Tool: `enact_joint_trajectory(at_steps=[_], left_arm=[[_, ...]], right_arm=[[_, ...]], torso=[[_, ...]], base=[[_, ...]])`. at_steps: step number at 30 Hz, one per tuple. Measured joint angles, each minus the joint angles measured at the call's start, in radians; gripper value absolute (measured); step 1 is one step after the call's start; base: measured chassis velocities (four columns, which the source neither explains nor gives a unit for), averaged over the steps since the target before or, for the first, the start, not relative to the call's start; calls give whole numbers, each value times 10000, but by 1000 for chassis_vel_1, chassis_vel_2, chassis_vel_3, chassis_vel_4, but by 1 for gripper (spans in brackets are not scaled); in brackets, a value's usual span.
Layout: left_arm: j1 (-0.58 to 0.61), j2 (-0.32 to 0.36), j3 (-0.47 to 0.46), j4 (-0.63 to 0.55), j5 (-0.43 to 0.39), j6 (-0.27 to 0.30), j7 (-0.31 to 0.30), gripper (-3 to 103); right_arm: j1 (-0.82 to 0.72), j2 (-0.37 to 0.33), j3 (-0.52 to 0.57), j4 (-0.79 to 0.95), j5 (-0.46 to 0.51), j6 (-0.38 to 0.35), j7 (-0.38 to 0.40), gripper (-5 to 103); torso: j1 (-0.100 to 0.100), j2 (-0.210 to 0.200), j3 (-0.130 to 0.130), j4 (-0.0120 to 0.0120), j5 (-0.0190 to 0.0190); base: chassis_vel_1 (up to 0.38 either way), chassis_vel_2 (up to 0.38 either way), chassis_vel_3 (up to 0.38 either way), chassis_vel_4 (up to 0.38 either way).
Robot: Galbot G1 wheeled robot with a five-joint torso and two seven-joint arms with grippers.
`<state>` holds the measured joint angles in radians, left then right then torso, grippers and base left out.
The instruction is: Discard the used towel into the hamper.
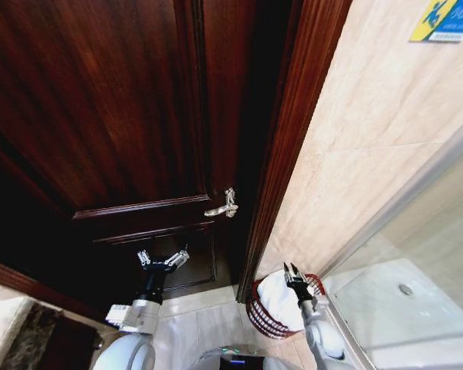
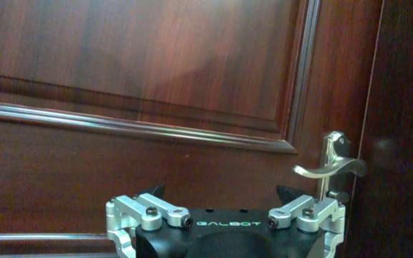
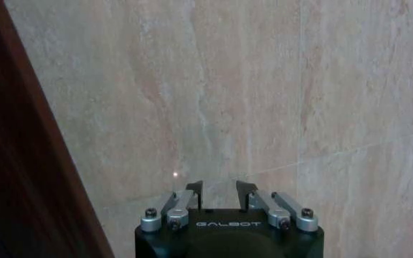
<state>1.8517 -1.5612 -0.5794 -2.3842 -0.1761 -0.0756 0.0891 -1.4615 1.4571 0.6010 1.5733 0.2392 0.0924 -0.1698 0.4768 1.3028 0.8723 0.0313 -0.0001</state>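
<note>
Hovering empty, part-open right jaws (image 1: 295,271) above the soft, light towel (image 1: 279,302) heaped in the hamper (image 1: 264,317); left jaws (image 1: 163,257) spread wide.

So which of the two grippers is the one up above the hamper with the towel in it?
The right gripper: it is over the white towel in the hamper, by the tiled wall. The left gripper is before the wooden door.
</note>
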Motion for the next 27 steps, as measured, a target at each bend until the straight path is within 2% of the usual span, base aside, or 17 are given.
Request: enact_joint_trajectory(at_steps=[10, 13, 18, 20, 21, 23, 24, 26, 27], left_arm=[[0, -1, 0, 0, 0, 0, 0, 100], [0, -1, 0, 0, 0, 0, 0, 100], [4, 0, 0, 0, 0, 0, 0, 100], [3, -1, 0, 0, 0, 0, 0, 100], [1, 0, 0, 0, 0, 0, 0, 100], [0, 1, 0, 0, 0, 0, 0, 100], [0, 1, 0, 0, 0, 0, 0, 100], [0, 0, 0, 0, 0, 0, 0, 100], [0, 0, 0, 0, 0, 0, 0, 100]], right_arm=[[136, 349, 81, -196, -477, 397, 38, 33], [252, 463, 170, -551, -860, 934, 191, 33], [320, 656, 171, -667, -1197, 1152, 349, 33], [377, 742, 170, -838, -1397, 1470, 386, 33], [464, 792, 174, -1080, -1488, 2022, 434, 33], [773, 960, 383, -1810, -1783, 3835, 535, 33], [773, 960, 383, -1810, -1783, 3835, 535, 33], [874, 1049, 622, -2046, -2063, 4993, 768, 33], [831, 1049, 646, -1991, -2090, 5092, 888, 33]], torso=[[2, 1, 1, 3, 0], [-2, 3, 0, 1, 1], [-12, 10, -4, 2, 0], [-10, 9, -3, 3, -1], [-7, 9, -2, 2, 0], [3, 5, 2, 2, 2], [3, 5, 2, 2, 2], [5, 4, 2, 5, 2], [5, 3, 2, 5, 0]], base=[[37, -33, -25, 39], [108, -127, -97, 122], [93, -78, -98, 94], [36, -12, -13, 35], [0, 0, 0, 0], [0, 0, 0, 0], [0, 0, 0, 0], [-42, 54, 51, -34], [0, 0, 0, 0]])
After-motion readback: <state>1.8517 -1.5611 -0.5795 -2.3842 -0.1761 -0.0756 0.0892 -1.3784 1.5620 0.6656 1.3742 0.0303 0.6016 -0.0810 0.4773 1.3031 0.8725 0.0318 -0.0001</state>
